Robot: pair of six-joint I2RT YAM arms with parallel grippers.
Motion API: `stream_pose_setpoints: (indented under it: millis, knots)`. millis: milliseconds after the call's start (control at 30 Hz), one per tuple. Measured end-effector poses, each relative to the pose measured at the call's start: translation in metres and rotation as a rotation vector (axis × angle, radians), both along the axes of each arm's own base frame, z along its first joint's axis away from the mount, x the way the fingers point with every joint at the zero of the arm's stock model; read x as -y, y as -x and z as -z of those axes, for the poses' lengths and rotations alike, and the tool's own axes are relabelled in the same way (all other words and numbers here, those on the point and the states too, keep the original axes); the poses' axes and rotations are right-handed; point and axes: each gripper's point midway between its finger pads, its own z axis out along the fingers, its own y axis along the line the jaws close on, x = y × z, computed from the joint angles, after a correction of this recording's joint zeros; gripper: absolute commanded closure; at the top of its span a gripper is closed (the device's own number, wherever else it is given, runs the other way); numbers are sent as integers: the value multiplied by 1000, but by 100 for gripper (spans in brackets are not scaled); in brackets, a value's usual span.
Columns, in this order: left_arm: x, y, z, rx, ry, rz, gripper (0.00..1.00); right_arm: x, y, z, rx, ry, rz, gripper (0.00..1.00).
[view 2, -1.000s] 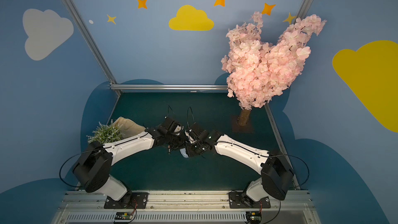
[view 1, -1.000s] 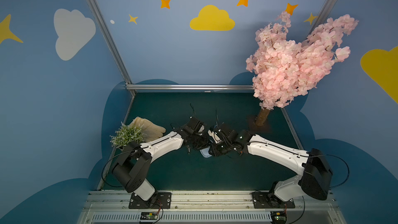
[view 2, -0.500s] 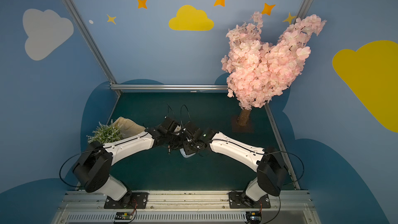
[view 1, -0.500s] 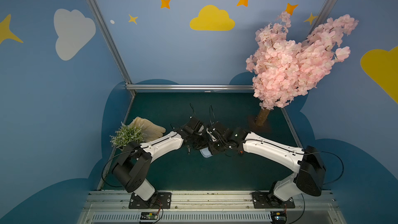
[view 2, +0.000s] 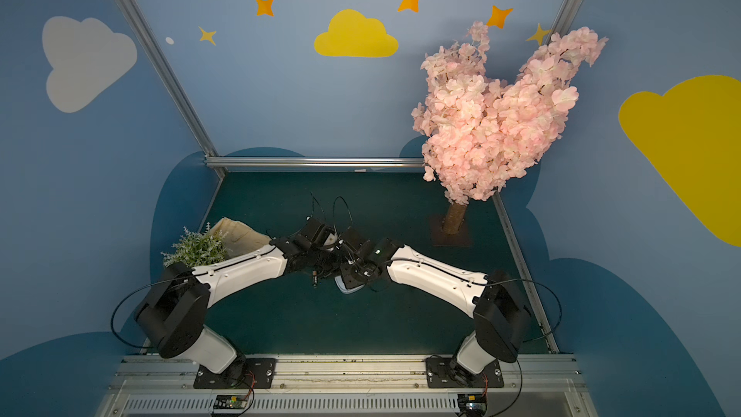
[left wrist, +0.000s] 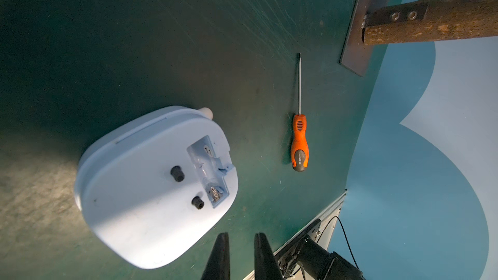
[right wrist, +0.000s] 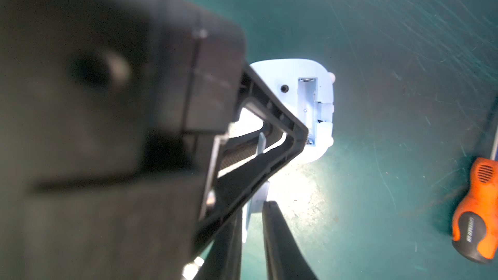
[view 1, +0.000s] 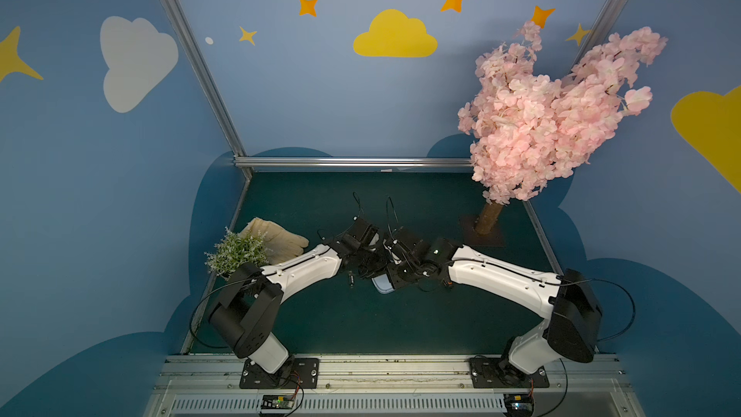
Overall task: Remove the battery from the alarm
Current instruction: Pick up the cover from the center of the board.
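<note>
— What was the biggest thing there?
— The pink tree (view 1: 553, 114). It stood at a back corner of the green table (view 1: 361, 322).
— And the arms?
— Both reached to the middle of the table and met over the alarm (left wrist: 151, 192). The left gripper (left wrist: 241, 239) hung near the alarm's edge. Its fingers were a little bit apart, with nothing between them.
— Did the right gripper (right wrist: 254, 212) hold something?
— A pale flat piece (right wrist: 245, 224) stuck up between its fingers. I could not tell if it was pinched or loose, because the left gripper hid part of it.
— How did the alarm lie?
— Face down on the table, blue back up. The little box in its back was open and empty, with only a spring at one end.
— What about the screwdriver (left wrist: 299, 144)?
— It lay flat on the table between the alarm and the tree's foot, touching neither.
— And the battery (view 1: 351, 278)?
— It was out of the alarm. It lay on the table just beside the alarm, on the left arm's side. It showed tiny and dark in both top views.
</note>
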Motion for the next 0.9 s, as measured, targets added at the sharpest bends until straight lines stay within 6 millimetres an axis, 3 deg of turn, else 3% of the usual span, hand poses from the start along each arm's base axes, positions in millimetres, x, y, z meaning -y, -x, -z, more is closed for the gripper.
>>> stream_pose_setpoints:
  millis: [500,567,700,900]
  knots:
    - [2,-1,-2,1,10,-8,80,5,-3,4,7,40,13,92]
    - [2,-1,-1,0,9,-8,72,5,-3,4,8,42,14,92]
    - [1,0,0,-6,3,-8,39,9,-3,4,11,62,18,92]
    - [-7,-4,-7,7,32,-33,20,15,-5,4,-8,57,33,93]
